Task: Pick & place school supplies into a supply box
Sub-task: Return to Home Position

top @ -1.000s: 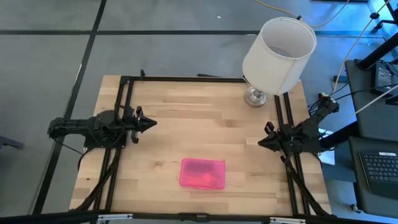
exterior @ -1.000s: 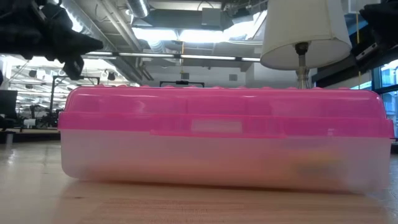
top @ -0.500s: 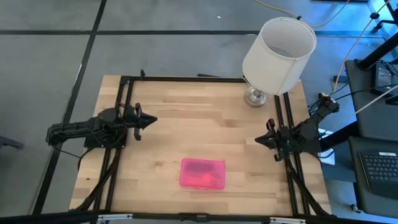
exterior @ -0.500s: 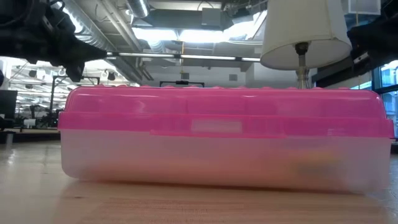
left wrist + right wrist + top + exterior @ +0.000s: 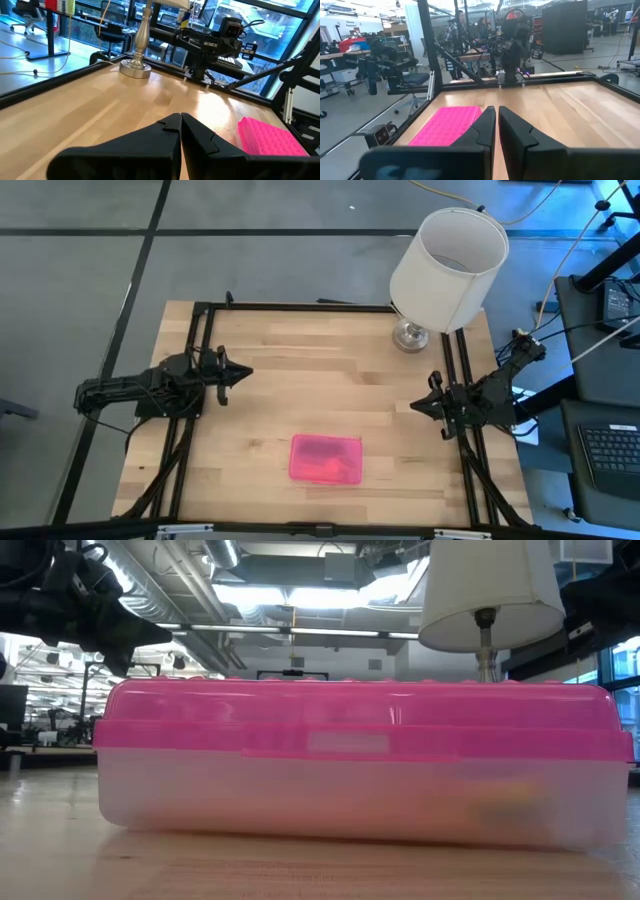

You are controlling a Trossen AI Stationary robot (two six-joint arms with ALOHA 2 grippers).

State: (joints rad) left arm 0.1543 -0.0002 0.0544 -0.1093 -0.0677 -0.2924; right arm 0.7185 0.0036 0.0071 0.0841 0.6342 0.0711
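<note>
The supply box (image 5: 326, 458) lies shut and flat on its clear base near the table's near edge, pink lid on top; it fills the low view (image 5: 360, 755). A yellowish blur (image 5: 510, 802) shows through the base; no pens, pencils or scissors are in plain view. My left gripper (image 5: 243, 372) hovers shut over the table's left part, pointing right, the box (image 5: 270, 137) ahead of it to one side. My right gripper (image 5: 414, 406) hovers shut by the right edge, pointing left, with the box (image 5: 447, 125) ahead of it.
A lamp with a white shade (image 5: 447, 270) stands on its metal base (image 5: 410, 335) at the far right corner, close behind my right arm. Black frame rails (image 5: 196, 380) run along the left, right and far edges. Bare wood lies between the grippers and the box.
My left gripper has dipped slightly and edged toward the far edge. My right gripper has crept a little toward the table's left. Both have stayed shut, and the box has not moved.
</note>
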